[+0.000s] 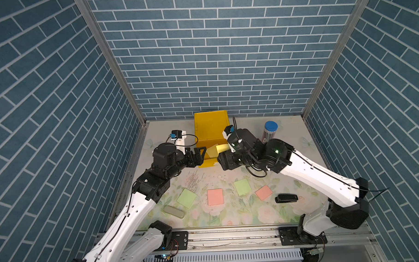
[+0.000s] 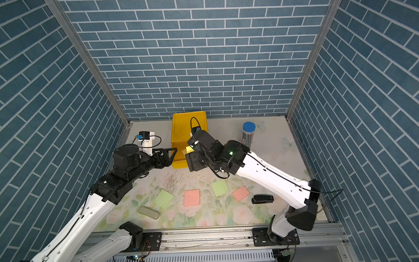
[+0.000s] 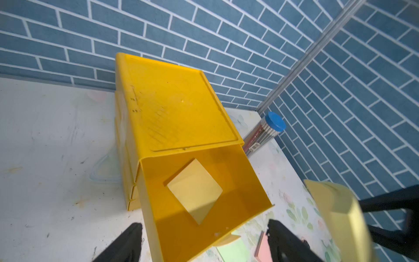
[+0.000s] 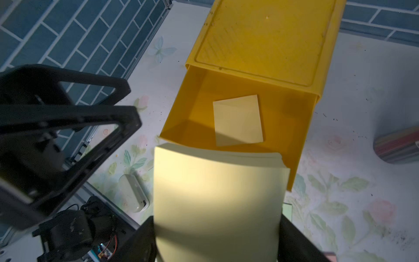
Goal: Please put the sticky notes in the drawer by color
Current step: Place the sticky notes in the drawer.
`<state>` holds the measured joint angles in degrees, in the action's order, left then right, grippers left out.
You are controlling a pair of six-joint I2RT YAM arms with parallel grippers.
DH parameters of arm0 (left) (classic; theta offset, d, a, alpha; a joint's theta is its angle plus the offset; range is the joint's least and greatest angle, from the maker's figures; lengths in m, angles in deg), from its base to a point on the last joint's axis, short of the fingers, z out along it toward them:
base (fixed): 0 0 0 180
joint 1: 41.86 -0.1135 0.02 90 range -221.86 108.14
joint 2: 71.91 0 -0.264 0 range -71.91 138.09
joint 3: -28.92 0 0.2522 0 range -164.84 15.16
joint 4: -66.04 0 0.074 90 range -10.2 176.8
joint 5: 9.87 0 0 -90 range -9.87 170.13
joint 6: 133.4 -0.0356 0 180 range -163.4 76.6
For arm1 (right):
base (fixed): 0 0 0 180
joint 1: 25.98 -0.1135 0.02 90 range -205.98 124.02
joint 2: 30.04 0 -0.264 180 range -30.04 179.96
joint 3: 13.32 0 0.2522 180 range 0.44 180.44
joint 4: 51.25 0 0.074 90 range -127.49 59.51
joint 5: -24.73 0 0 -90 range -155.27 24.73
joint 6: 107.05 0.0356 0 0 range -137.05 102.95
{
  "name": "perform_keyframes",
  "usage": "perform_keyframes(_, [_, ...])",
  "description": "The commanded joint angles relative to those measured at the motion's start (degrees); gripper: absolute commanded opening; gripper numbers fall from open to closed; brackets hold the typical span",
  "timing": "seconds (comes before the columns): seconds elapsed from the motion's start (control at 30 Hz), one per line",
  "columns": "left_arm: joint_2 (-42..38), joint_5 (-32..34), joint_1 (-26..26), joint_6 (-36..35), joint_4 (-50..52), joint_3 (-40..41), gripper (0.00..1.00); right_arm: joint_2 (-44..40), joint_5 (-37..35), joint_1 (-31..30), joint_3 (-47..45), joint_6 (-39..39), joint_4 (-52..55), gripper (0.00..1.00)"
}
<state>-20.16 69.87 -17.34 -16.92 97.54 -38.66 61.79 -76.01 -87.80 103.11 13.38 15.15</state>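
R gripper (image 4: pixel 218 240) is clamped on a pale yellow square paper sticky-note pad (image 4: pixel 217 199), jaws on its two side edges. The pad is bowed a bit and hangs over the front lip of the pulled-out top drawer (image 4: pixel 303 140) of the bright yellow plastic three-drawer cabinet (image 1: pixel 210 129). A second pale yellow pad (image 4: pixel 238 120) lies flat on the drawer floor, so the colour matches. Prob. best: carry the pad further in past the lip, go low, level it, then let go so it lands on or beside its twin. Released here it could catch the front wall & tip out. L gripper (image 1: pixel 199 156) has jaws apart w/ nothing in them, just beside the drawer's side wall. Can't tell if it touches. It's near the R gripper's path, so keep them apart. On the floral desk (image 1: pixel 230 214), not yet sorted: two light green pads (image 1: pixel 186 197) (image 1: pixel 242 186) & two salmon pink pads (image 1: pixel 215 197) (image 1: pixel 263 192). Grey-green oblong case (image 1: pixel 174 211), black clip-like object (image 1: pixel 286 198) and clear pencil tube w/ blue cap (image 1: pixel 271 131) aren't in the way.
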Motion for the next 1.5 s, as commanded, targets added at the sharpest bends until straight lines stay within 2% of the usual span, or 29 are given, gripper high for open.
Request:
perform_keyframes(0.0, [-0.38, 0.85, -3.25, 2.07, -2.61, -1.12, 0.91, 7.57, 4.17, 2.48, 5.21, -8.14, -0.39, 0.79])
perform_keyframes(0.1, [-1.27, 1.9, -6.14, 2.96, -2.94, -0.51, 0.89, 14.35, 5.34, 3.24, 13.2, -10.47, 0.66, 0.78])
perform_keyframes(0.27, [-1.07, -1.68, -9.29, 3.71, -4.85, 0.97, 0.88, 22.69, 8.32, 3.81, 21.7, -12.05, 2.55, 0.78])
perform_keyframes(0.5, [0.52, -5.08, -9.31, 4.15, -8.08, 3.11, 0.89, 26.73, 9.84, 4.87, 22.79, -12.1, 3.23, 0.78])
perform_keyframes(0.77, [2.17, -5.78, -9.31, 4.05, -9.85, 3.81, 0.89, 27.08, 9.63, 6.0, 18.5, -12.24, 2.56, 0.78])
perform_keyframes(0.87, [3.19, -5.7, -9.31, 3.89, -10.1, 3.73, 0.9, 28.23, 10.28, 6.79, 18.96, -12.63, 2.24, 0.81])
perform_keyframes(1.07, [5.91, -2.35, -9.39, 3.67, -10.0, 3.56, 0.91, 31.48, 9.25, 7.18, 24.89, -13.82, 5.93, 0.95])
perform_keyframes(1.27, [10.29, -2.99, -9.31, 4.01, -13.44, 1.68, 0.92, 27.38, 8.72, 7.21, 24.91, -13.43, 5.97, 0.94])
perform_keyframes(1.4, [16.23, -4.29, -9.31, 3.44, -14.91, -0.83, 0.88, 19.67, 10.04, 7.02, 19.39, -12.3, 2.78, 0.91])
perform_keyframes(1.47, [18.98, -3.9, -9.31, 3.43, -15.9, -1.88, 0.84, 14.57, 12.98, 6.82, 14.08, -11.94, 0.5, 0.89])
